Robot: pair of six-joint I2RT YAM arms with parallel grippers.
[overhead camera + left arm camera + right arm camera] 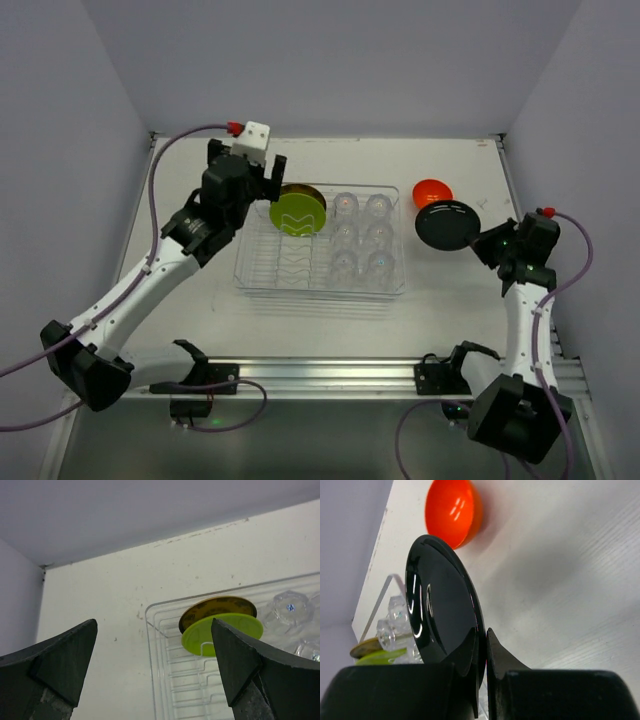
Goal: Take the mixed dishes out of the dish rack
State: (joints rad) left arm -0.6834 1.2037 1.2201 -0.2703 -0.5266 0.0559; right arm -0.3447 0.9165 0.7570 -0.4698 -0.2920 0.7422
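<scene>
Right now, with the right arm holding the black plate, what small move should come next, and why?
Probably lower the right gripper and set the black plate on the table beside the orange bowl. The jaws are shut on the plate's rim, and it is already outside the dish rack, to the right of it.
</scene>
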